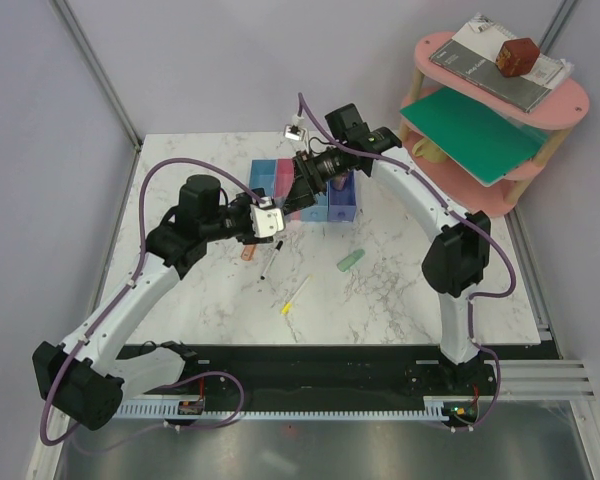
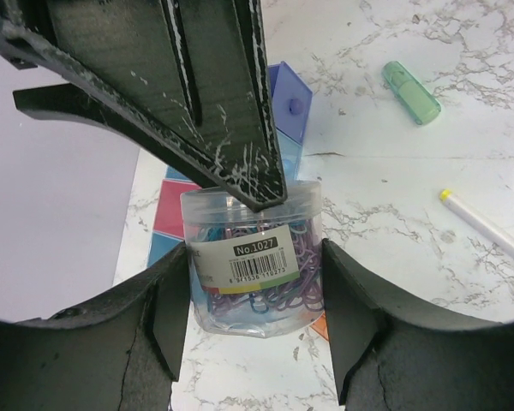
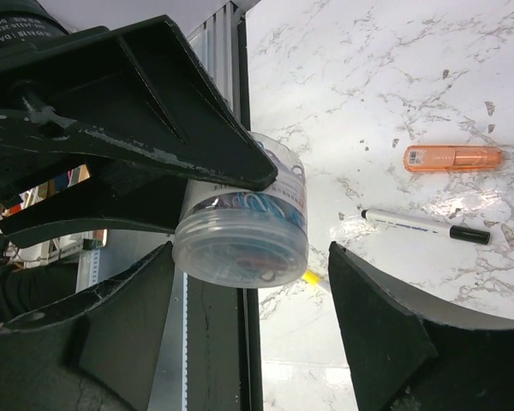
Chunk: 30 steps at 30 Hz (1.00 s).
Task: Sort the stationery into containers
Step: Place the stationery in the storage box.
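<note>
My left gripper point(image 1: 269, 226) is shut on a clear jar of coloured paper clips point(image 2: 253, 287) and holds it above the table, in front of the joined bins point(image 1: 342, 203). My right gripper point(image 1: 298, 192) is open, its jaws standing wide on either side of the jar point(image 3: 240, 248); whether one jaw touches it I cannot tell. On the marble lie a pale green highlighter point(image 1: 351, 260), an orange highlighter point(image 3: 452, 157), a black-white pen point(image 3: 424, 225) and a white marker with a yellow cap point(image 1: 294, 296). The bins show in the left wrist view point(image 2: 291, 107), behind the jar.
A pink round shelf point(image 1: 555, 100) with books and a green board stands at the back right. A black rail point(image 1: 330, 355) runs along the table's near edge. The two arms cross closely over the table's middle.
</note>
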Each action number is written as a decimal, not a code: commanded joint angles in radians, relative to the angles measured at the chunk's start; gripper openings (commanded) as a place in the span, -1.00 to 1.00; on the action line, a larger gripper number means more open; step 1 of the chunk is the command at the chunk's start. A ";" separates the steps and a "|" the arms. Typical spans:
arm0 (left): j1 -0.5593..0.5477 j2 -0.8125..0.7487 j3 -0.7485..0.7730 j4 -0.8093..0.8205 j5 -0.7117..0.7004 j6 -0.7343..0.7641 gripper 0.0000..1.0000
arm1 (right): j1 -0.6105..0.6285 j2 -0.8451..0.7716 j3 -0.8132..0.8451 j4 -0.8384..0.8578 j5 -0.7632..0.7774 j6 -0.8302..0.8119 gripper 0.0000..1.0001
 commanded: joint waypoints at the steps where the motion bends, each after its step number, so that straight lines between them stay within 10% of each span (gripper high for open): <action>1: -0.004 -0.036 -0.008 0.077 -0.019 -0.019 -0.87 | -0.017 -0.045 -0.002 0.025 -0.015 -0.004 0.55; 30: -0.004 -0.027 -0.014 0.112 -0.017 -0.024 -0.94 | 0.013 -0.026 -0.008 0.044 -0.021 0.016 0.55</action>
